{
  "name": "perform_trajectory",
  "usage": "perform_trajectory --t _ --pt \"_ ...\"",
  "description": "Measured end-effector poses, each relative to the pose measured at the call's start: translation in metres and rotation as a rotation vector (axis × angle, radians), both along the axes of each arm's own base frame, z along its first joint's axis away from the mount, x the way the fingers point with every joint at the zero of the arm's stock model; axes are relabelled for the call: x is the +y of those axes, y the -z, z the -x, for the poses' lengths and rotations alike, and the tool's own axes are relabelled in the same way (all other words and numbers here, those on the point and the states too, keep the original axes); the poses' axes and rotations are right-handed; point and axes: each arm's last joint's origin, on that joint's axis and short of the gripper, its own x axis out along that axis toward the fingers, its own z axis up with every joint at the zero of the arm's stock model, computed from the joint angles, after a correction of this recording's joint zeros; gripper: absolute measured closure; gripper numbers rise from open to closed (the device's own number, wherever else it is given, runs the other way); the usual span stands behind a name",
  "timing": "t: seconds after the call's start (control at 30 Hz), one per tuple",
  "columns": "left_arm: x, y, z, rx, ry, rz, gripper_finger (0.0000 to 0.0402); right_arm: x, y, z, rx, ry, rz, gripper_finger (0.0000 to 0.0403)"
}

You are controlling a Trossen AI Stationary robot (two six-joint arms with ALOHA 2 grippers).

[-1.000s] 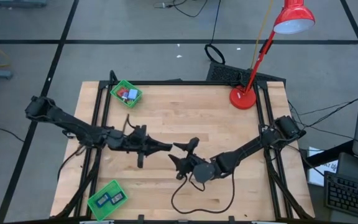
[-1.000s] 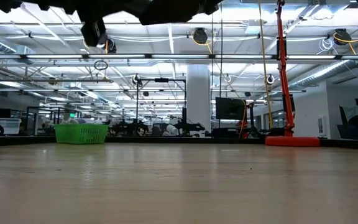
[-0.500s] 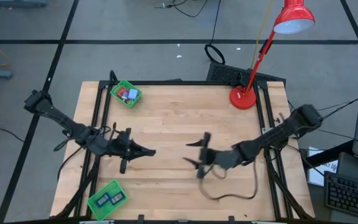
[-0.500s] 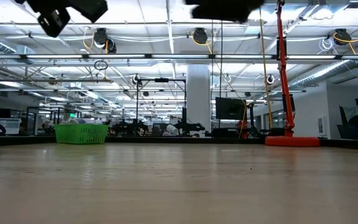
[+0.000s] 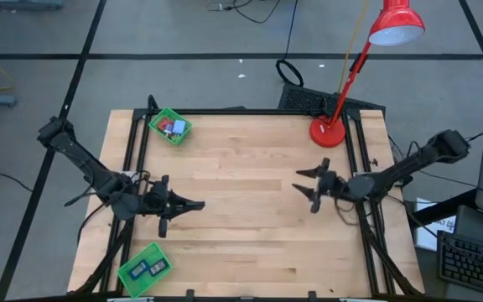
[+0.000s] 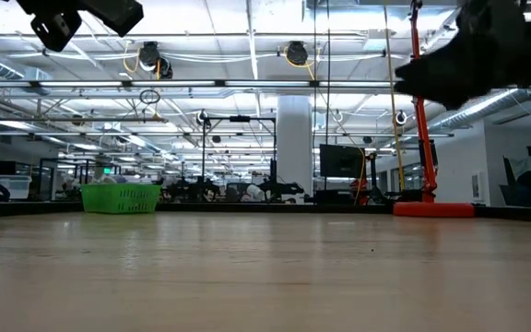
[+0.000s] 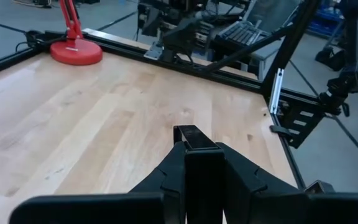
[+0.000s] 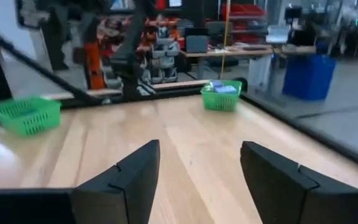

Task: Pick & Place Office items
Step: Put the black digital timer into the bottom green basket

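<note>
1. The left pincer (image 5: 198, 205) has pulled back toward the left side of the surface (image 5: 250, 159); its fingers are closed on a small black thing, holding it.
2. The right pincer (image 5: 305, 182) has withdrawn from the middle to the right edge; its fingers stand apart and empty.
3. The office items (image 5: 171, 127) lie unchanged in the far green tray (image 5: 159, 118), others in the near green tray (image 5: 131, 267).

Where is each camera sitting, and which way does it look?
High view: above the table, looking straight down; both arms, left gripper, right gripper, two green trays.
Low view: at tabletop height, looking level across into the room; dark arm parts hang at the top.
Left wrist view: on the left arm, facing the red lamp; shut jaws.
Right wrist view: on the right arm, facing both trays; open jaws.
Shared: trays in high, low and right wrist views.
</note>
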Motion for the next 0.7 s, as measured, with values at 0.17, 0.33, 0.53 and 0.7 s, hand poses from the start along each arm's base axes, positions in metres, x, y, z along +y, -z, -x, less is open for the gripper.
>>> perform_trajectory --t 0.17,0.33,0.53,0.7 --pt "0.000 0.000 0.000 -0.005 -0.006 0.021 0.0337 -0.016 0.005 0.012 -0.111 -0.149 -0.023 0.0190" --pt "0.000 0.000 0.000 -0.004 -0.004 0.022 0.0344 -0.040 0.002 0.016 -0.171 -0.211 -0.008 0.0192" --pt "-0.003 0.003 0.001 0.053 0.146 -0.013 0.0344 -0.058 -0.010 0.027 -0.287 -0.258 0.046 0.0189" --pt "-0.005 0.014 0.008 0.223 0.290 0.129 0.0344 -0.064 -0.011 0.032 -0.280 -0.204 0.074 0.0189"
